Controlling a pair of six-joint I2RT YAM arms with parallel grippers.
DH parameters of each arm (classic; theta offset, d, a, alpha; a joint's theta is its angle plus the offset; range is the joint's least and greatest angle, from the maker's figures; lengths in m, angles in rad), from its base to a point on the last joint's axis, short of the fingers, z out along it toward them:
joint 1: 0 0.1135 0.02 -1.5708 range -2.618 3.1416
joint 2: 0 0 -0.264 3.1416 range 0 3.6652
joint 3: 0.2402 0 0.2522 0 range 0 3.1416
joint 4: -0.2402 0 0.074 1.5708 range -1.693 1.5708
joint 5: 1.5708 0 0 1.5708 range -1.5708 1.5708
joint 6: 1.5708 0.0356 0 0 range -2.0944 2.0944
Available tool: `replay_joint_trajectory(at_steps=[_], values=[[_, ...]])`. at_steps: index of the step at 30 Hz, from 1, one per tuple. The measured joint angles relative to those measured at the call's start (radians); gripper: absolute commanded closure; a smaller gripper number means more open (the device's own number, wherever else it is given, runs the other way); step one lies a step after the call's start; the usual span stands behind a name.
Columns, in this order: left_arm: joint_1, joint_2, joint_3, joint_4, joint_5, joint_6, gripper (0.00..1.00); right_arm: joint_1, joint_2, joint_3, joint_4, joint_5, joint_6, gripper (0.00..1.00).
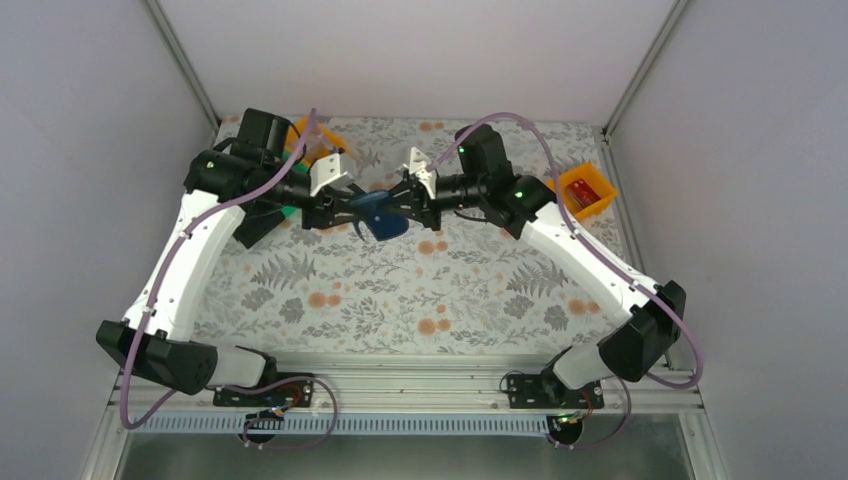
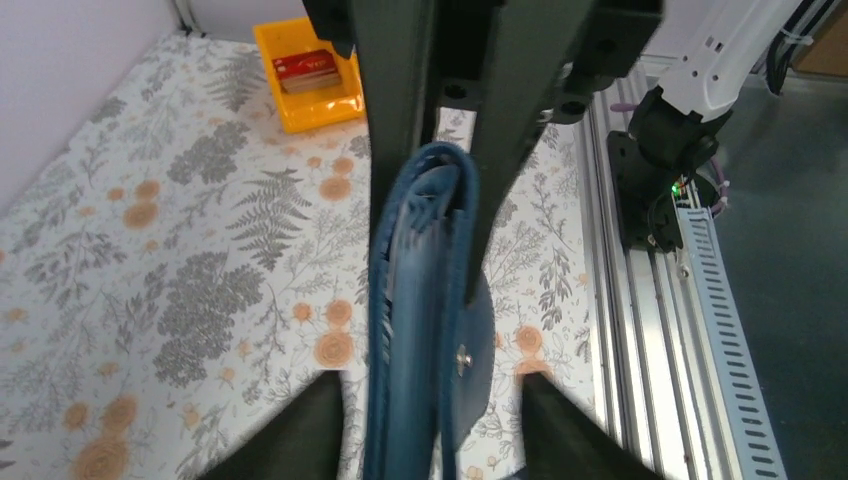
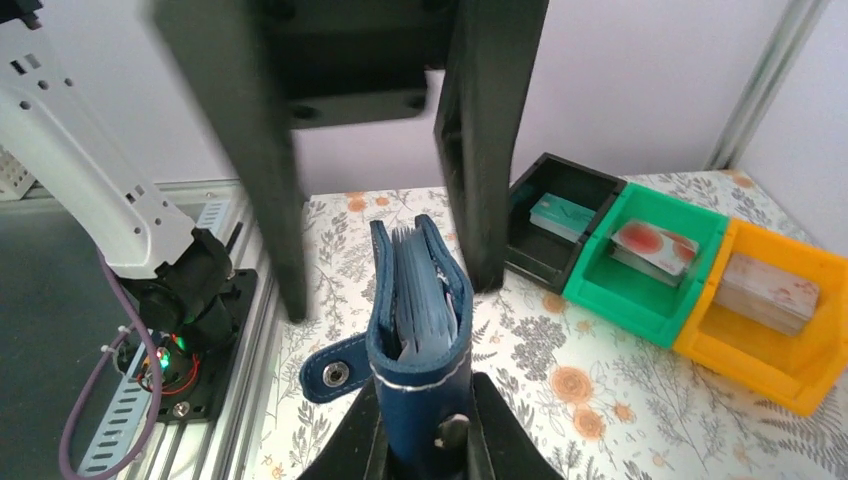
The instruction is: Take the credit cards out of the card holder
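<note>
The dark navy card holder [image 1: 384, 224] hangs in the air between my two grippers, above the middle of the table. My right gripper [image 3: 428, 400] is shut on its folded spine [image 3: 420, 330], open edge facing away. Pale blue leaves [image 3: 425, 285] show in its mouth; I cannot tell cards from pockets. Its snap strap [image 3: 335, 372] hangs loose. My left gripper [image 2: 432, 382] is open, its fingers [image 2: 300, 430] wide on either side of the holder [image 2: 425, 300], not touching it. Credit cards lie in bins: a pale one with a reddish blotch [image 3: 655, 247], a teal one [image 3: 562, 213].
Black [image 3: 545, 240], green [image 3: 640, 290] and orange [image 3: 790, 345] bins stand in a row at the back left, the orange one holding a card [image 3: 765, 285]. Another orange bin [image 1: 587, 192] with a red card [image 2: 307, 68] sits at the back right. An aluminium rail [image 1: 420, 385] runs along the near edge.
</note>
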Motion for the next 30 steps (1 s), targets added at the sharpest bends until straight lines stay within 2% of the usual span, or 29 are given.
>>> replay_joint_trajectory(at_steps=[7, 16, 22, 27, 30], values=[[-0.002, -0.017, 0.024, 0.017, -0.057, -0.045, 0.28, -0.065, -0.034, -0.017, 0.029, -0.015, 0.070, 0.96], [0.000, -0.103, 0.045, 0.037, -0.216, -0.182, 0.23, -0.068, -0.058, 0.008, 0.104, 0.009, 0.204, 0.96], [0.012, -0.213, 0.049, 0.013, -0.323, -0.211, 0.21, -0.052, -0.058, 0.029, 0.156, 0.018, 0.272, 0.96], [0.025, -0.311, -0.013, 0.016, -0.323, -0.238, 0.20, 0.005, -0.032, 0.062, 0.175, 0.052, 0.308, 0.96], [0.029, -0.370, -0.041, 0.057, -0.289, -0.273, 0.16, 0.041, -0.015, 0.078, 0.182, 0.101, 0.337, 0.96]])
